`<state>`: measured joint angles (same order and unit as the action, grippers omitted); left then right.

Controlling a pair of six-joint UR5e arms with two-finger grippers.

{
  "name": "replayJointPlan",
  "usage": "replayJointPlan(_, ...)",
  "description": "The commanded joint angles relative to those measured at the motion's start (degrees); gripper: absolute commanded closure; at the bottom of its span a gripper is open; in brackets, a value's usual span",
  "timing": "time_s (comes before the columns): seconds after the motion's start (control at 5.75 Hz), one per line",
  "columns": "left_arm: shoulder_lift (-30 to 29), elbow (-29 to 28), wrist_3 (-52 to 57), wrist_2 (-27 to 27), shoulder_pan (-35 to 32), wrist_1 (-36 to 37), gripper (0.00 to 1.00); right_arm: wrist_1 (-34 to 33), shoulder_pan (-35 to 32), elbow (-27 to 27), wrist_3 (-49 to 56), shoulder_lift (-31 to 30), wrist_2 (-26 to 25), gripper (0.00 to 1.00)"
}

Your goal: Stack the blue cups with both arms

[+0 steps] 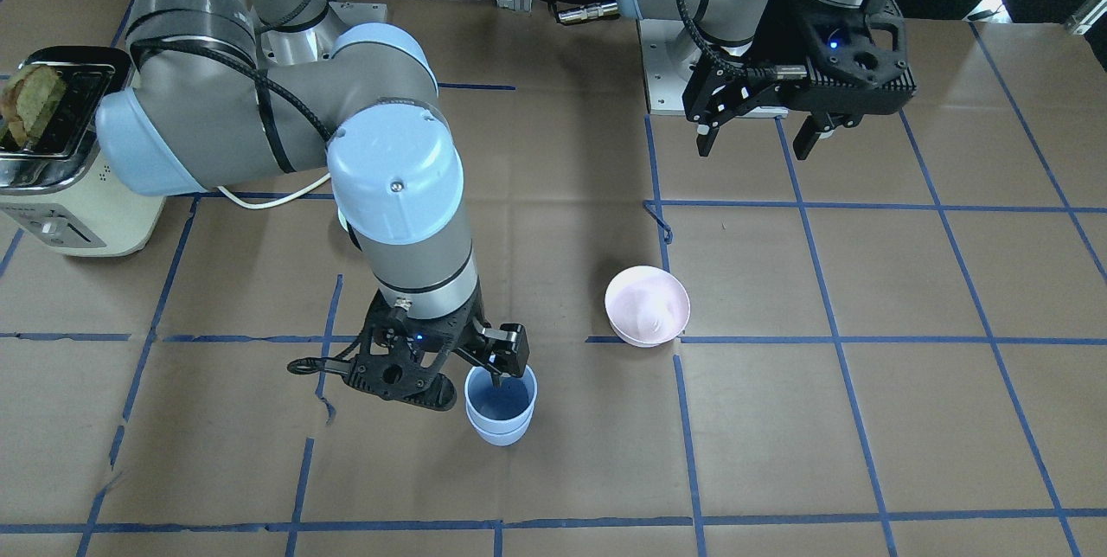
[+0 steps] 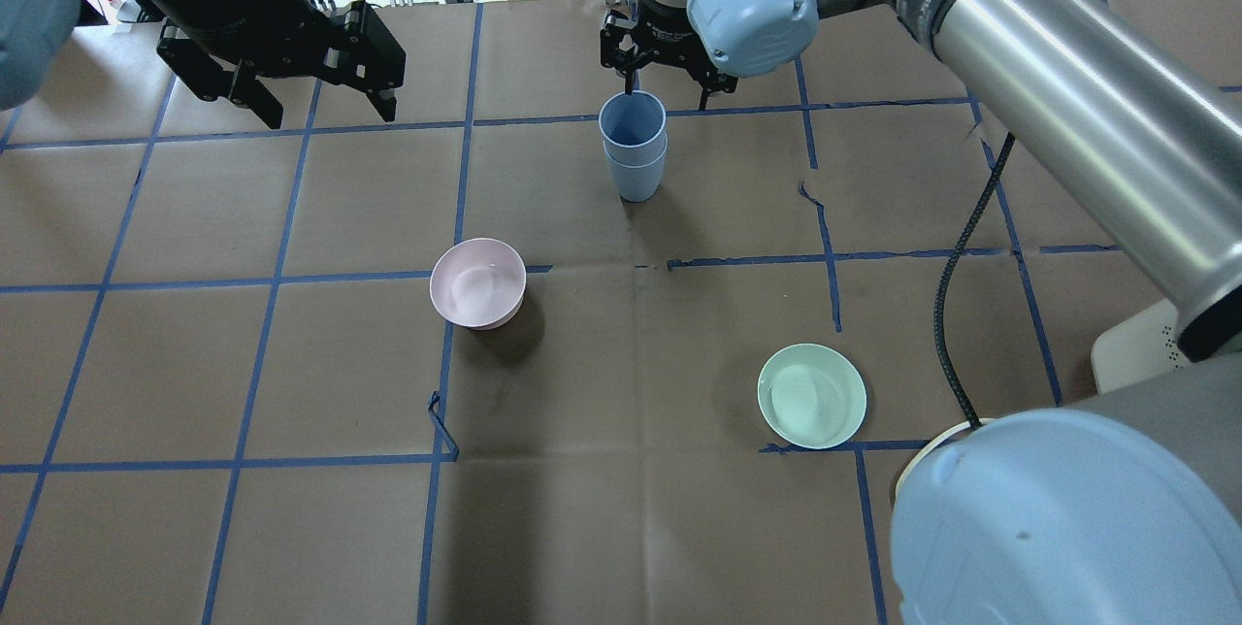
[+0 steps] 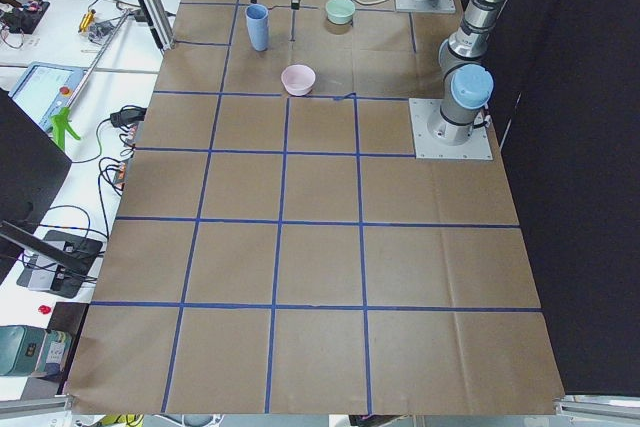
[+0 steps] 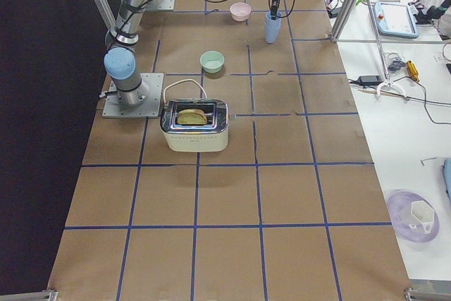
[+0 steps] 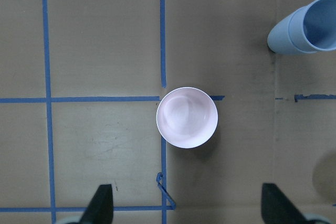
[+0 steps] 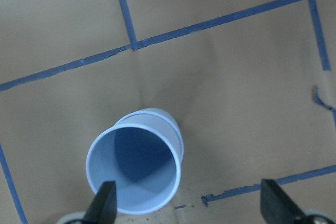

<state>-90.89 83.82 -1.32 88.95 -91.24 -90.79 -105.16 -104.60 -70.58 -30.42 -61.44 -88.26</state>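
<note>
Right gripper [image 2: 668, 82] hung over the cups [image 2: 633, 148], jaws wide, one tip inside the top rim, gripping nothing. Cups stood nested, upright on the surface [image 2: 291, 528]. Left gripper [image 2: 327, 111] was well apart, jaws wide, empty. Stack looked done; only withdrawal seemed left.

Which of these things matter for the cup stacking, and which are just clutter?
Job: blue cups, already stacked; right gripper, open at their rim; left gripper, open, well apart.
Lying about: pink bowl; green bowl; toaster.
</note>
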Motion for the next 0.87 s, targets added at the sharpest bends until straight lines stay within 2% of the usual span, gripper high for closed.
replayJointPlan(0.0,0.01,-0.06,0.00,0.08,0.01,0.00,0.01,9.65,5.42,-0.86,10.29,-8.20,-0.33,0.00)
replayJointPlan(0.17,0.01,-0.06,0.00,0.17,0.01,0.00,0.01,13.36,10.77,-3.40,17.35,-13.04,-0.33,0.00)
replayJointPlan(0.35,0.01,0.03,0.17,0.08,0.01,0.09,0.01,14.01,14.83,-7.77,23.25,-18.66,-0.33,0.00)
replayJointPlan(0.52,0.01,0.03,0.18,0.08,-0.08,0.09,0.01,13.93,16.52,-11.56,23.83,-22.63,-0.42,0.00)
replayJointPlan(0.7,0.01,0.03,0.18,0.08,-0.08,0.09,0.01,13.66,16.28,-11.51,23.66,-23.19,-0.68,0.00)
